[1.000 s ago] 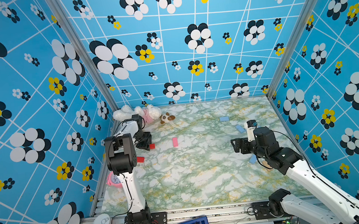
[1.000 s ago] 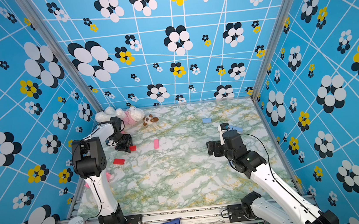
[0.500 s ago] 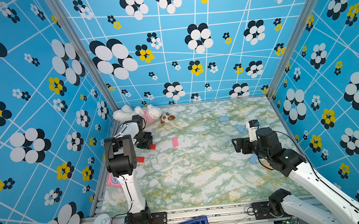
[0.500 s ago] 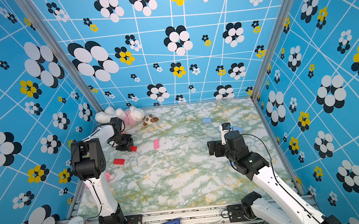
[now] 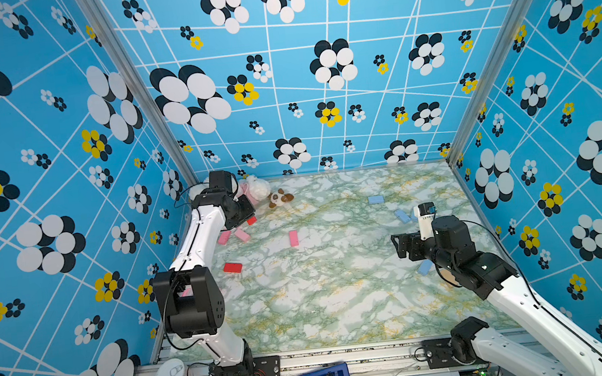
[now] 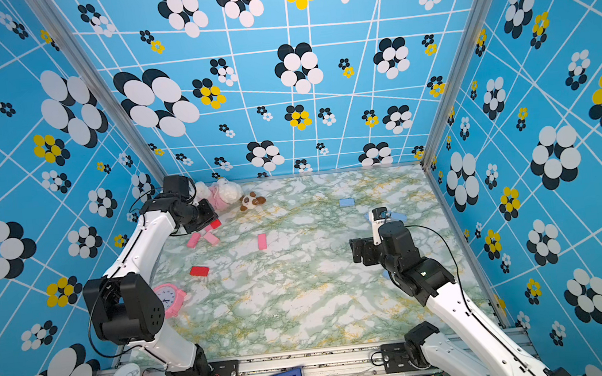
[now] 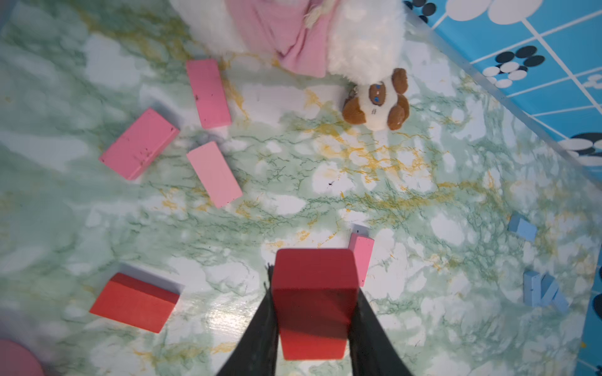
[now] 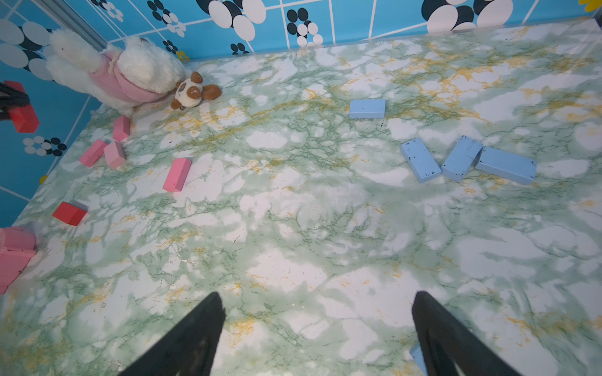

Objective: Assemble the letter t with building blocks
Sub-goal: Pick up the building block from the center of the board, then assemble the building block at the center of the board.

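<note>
My left gripper (image 7: 312, 283) is shut on a red block (image 7: 312, 302) and holds it off the marble table, at the back left in both top views (image 5: 252, 220) (image 6: 215, 224). A second red block (image 5: 232, 267) (image 7: 133, 302) lies flat closer to the front. Several pink blocks lie near it: three close together (image 5: 224, 237) (image 5: 242, 235) and one apart (image 5: 293, 238) (image 8: 177, 174). Light blue blocks (image 8: 367, 108) (image 8: 420, 159) (image 8: 506, 164) lie at the right. My right gripper (image 8: 317, 309) (image 5: 402, 249) hangs open and empty above bare table.
A white-and-pink plush toy (image 5: 256, 190) and a small brown-and-white toy (image 5: 280, 198) sit in the back left corner. A pink alarm clock (image 6: 168, 298) stands behind the left arm. Another light blue block (image 5: 424, 268) lies under the right arm. Walls (image 5: 473, 102) enclose three sides.
The left gripper closed on the red block and raised it from the table. The right arm has barely moved.
</note>
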Controlling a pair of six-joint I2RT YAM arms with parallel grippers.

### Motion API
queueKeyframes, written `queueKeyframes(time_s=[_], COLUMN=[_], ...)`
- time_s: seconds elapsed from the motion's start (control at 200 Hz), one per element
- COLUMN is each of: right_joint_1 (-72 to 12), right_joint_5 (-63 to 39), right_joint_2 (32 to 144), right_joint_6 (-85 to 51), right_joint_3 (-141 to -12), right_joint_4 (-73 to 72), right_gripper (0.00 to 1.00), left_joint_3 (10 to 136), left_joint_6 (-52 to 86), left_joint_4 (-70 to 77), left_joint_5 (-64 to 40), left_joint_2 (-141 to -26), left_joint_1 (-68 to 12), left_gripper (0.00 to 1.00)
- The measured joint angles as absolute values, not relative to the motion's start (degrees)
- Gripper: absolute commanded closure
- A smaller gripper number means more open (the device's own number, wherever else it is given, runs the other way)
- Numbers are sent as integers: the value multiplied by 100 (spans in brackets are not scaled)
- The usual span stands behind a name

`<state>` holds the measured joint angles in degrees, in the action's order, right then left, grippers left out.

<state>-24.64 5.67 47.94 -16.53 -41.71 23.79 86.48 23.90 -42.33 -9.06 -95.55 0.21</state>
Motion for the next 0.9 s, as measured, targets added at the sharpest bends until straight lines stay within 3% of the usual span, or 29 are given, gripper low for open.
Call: queueKeyframes(time_s=[0.35,0.645,0.9], right_joint_1=[-2464,-2464,-2464], right_joint_5=[565,563,528], right_joint_2=[4886,4884,4831], right_joint_6=[-1470,-1350,-1284], right_joint_3=[-4171,-4171,-4169], right_joint_4=[2379,2379,2338], right_gripper=[6,5,5], left_joint_3=[8597,8971,8333], left_joint_6=[38,-1568,-3581], left_joint_4=[-4021,-4410,-4482], left_joint_5=[-1013,-1146,-425], left_joint_2=[-9100,-9454,-9478], left_joint_1=[-193,-432,-1050], left_gripper=[100,100,100])
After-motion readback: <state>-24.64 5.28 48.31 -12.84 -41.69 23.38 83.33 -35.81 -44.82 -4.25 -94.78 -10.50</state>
